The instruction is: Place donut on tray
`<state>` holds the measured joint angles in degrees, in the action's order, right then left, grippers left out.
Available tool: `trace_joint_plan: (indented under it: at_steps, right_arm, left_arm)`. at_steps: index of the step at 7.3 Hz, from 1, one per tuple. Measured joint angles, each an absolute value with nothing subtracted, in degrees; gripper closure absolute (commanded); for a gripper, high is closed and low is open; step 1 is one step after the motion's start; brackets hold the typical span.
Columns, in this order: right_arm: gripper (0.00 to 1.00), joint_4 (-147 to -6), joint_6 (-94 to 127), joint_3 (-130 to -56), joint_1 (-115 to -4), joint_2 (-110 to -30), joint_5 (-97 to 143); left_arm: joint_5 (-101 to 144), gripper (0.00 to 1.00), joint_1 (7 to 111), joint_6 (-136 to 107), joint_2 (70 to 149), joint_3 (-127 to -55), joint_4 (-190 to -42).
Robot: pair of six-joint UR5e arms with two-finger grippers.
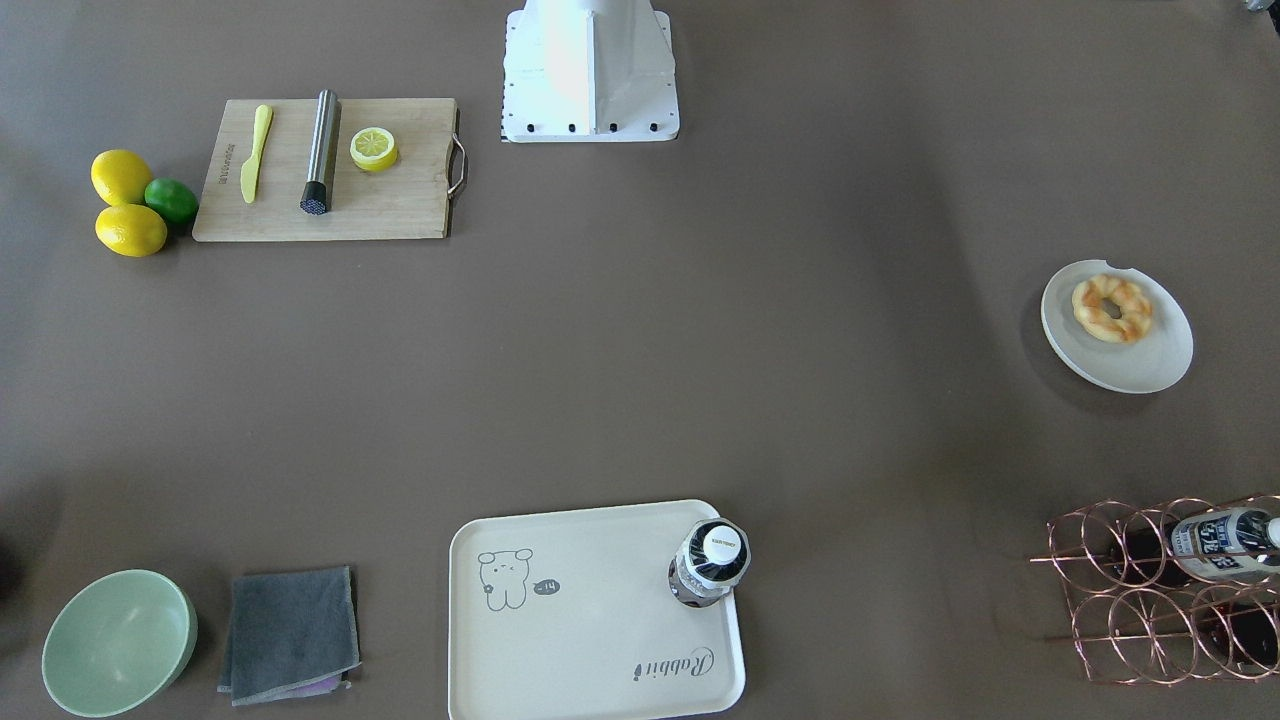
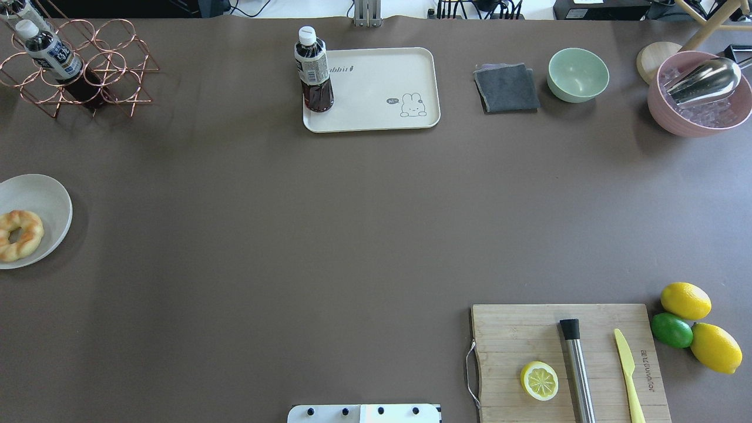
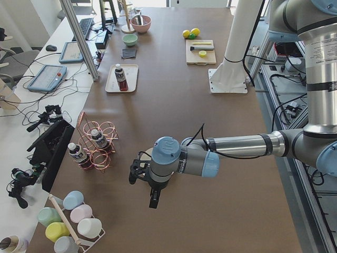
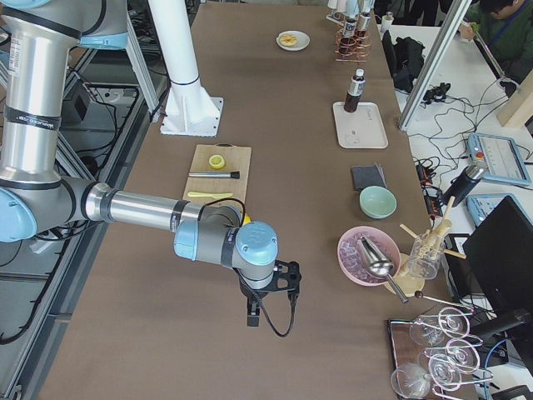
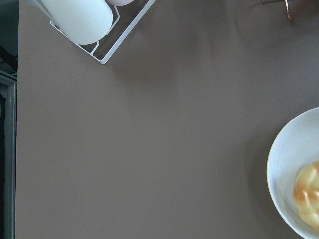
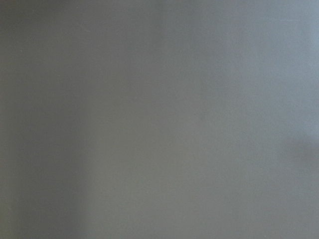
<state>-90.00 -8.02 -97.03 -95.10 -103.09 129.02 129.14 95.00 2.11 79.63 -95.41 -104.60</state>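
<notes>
The donut (image 1: 1112, 308) lies on a round off-white plate (image 1: 1135, 365) at the table's left end; it also shows in the overhead view (image 2: 19, 235) and at the left wrist view's right edge (image 5: 309, 199). The cream tray (image 1: 600, 640) sits at the far middle edge (image 2: 382, 76) and carries an upright dark bottle (image 2: 313, 70). My left gripper (image 3: 153, 199) shows only in the exterior left view, hovering near the plate; it is open. My right gripper (image 4: 252, 317) shows only in the exterior right view, over the table's right end; it is open too.
A wooden cutting board (image 2: 517, 335) holds a half lemon (image 2: 539, 380), a steel muddler and a yellow knife; two lemons and a lime (image 2: 671, 329) lie beside it. A copper wire rack (image 2: 88, 76) with bottles, a grey cloth (image 2: 506, 88), a green bowl (image 2: 578, 74) and a pink ice bowl (image 2: 699, 94) line the far edge.
</notes>
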Motion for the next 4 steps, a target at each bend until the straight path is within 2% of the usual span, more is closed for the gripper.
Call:
trace_joint_plan:
  at_steps: [4]
  right_arm:
    - [0.00, -90.0, -8.1, -97.0, -95.1, -103.2, 128.7]
  left_arm:
    - [129.5, 0.02, 94.8, 2.0, 79.8, -94.9, -106.6]
